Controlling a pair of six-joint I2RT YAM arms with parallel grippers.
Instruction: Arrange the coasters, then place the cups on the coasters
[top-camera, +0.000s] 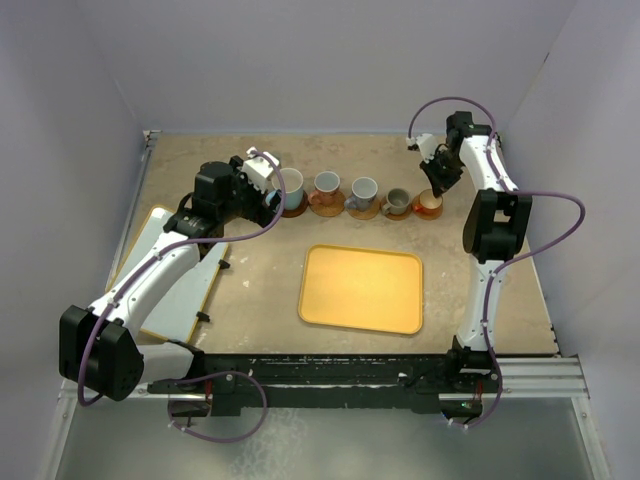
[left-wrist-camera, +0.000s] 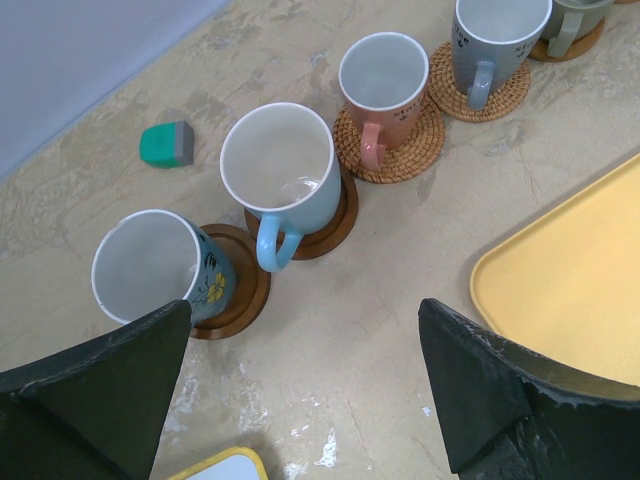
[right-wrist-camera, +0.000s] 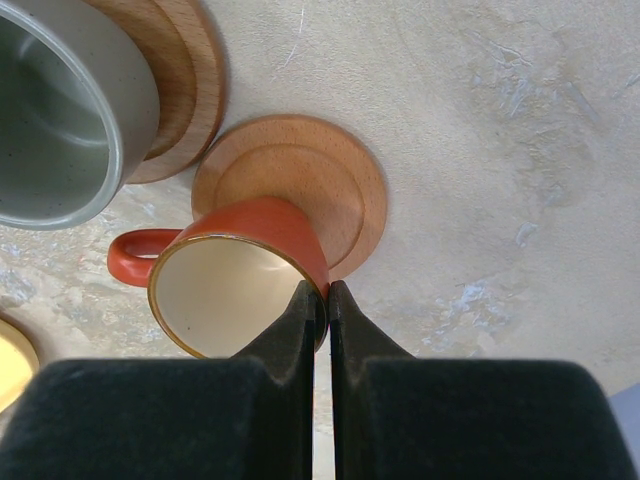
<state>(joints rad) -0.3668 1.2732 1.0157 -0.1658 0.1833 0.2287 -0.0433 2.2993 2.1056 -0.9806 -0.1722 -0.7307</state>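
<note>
A row of cups on coasters runs along the back of the table. In the left wrist view stand a dark blue flowered cup (left-wrist-camera: 150, 265) on a dark coaster (left-wrist-camera: 240, 290), a light blue cup (left-wrist-camera: 280, 165), a pink cup (left-wrist-camera: 383, 75) on a woven coaster (left-wrist-camera: 405, 150), and a grey-blue cup (left-wrist-camera: 495, 30). My left gripper (left-wrist-camera: 305, 390) hangs open above bare table in front of them. My right gripper (right-wrist-camera: 322, 300) is shut on the rim of the small orange cup (right-wrist-camera: 260, 215), whose base is over a light wooden coaster (right-wrist-camera: 335, 190). Beside it a grey cup (right-wrist-camera: 60, 110) sits on its own coaster (right-wrist-camera: 185, 80).
The yellow tray (top-camera: 362, 288) lies in the middle of the table. A white board with a yellow rim (top-camera: 175, 290) lies at the left under my left arm. A small teal block (left-wrist-camera: 166, 143) rests behind the blue cups, near the back wall.
</note>
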